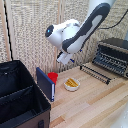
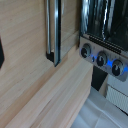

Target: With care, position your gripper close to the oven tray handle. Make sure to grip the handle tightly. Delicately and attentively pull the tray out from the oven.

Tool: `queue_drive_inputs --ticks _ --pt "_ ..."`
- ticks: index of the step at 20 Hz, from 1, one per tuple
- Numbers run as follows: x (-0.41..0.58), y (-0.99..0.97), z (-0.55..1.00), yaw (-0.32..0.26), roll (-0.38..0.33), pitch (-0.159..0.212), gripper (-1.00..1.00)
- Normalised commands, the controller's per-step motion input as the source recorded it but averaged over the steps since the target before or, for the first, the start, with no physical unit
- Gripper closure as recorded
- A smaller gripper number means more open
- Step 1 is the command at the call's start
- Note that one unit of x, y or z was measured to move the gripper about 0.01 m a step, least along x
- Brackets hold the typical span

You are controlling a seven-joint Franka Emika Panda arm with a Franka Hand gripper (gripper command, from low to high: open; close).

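The oven [image 1: 114, 54] stands at the exterior view's right, dark with a slatted front. The glass door, folded down open, sticks out from its front over the wooden table. The oven door handle [image 1: 92, 74] is the thin dark bar along the door's outer edge. My gripper [image 1: 68, 59] hangs in the air to the exterior view's left of the handle, apart from it and holding nothing. I cannot make out the gap between its fingers. The wrist view shows the handle [image 2: 53, 31] beside the oven [image 2: 105, 22] and its blue-lit knobs [image 2: 101, 60].
A white bowl [image 1: 72, 84] with something yellow in it sits on the table below my gripper. A red cup [image 1: 52, 76] stands beside a blue panel [image 1: 45, 83]. A large black open case [image 1: 20, 95] fills the exterior view's lower left.
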Motion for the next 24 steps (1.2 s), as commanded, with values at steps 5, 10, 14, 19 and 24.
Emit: queue_drive_inputs --ticks 5,10,14,19,24 --pt "0.289 -0.58 0.03 -0.012 0.000 0.055 -1.00" --pt "0.038 -0.66 0.01 0.125 -0.001 0.000 -1.00" --pt "0.000 -0.47 0.00 0.230 -0.064 0.002 -1.00" --pt "-0.017 -0.38 0.00 0.174 -0.210 0.001 -1.00" --pt "-0.051 -0.31 0.00 0.144 -0.299 0.000 -1.00"
